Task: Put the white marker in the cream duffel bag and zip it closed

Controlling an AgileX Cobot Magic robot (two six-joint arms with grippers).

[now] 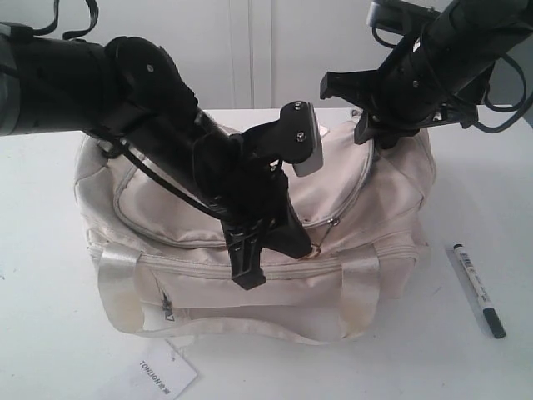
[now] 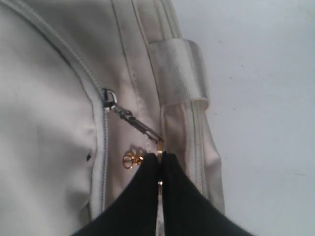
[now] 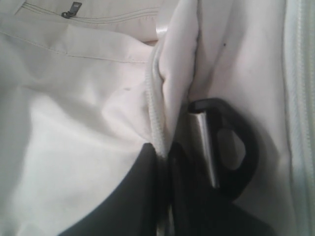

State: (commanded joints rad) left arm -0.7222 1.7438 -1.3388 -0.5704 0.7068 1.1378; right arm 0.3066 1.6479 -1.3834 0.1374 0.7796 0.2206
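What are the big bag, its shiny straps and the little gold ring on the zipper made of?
The bag looks like soft woven cloth, cream with a slight sheen: it wrinkles and sags. Its straps seem to be glossy webbing, perhaps nylon. The gold ring is probably polished metal, since it glints.

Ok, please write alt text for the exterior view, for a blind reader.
A cream duffel bag lies on a white table; the black left gripper pinches its gold ring zipper pull, and the right gripper pinches fabric at one end. The white marker lies on the table beside the bag, not yet inside.
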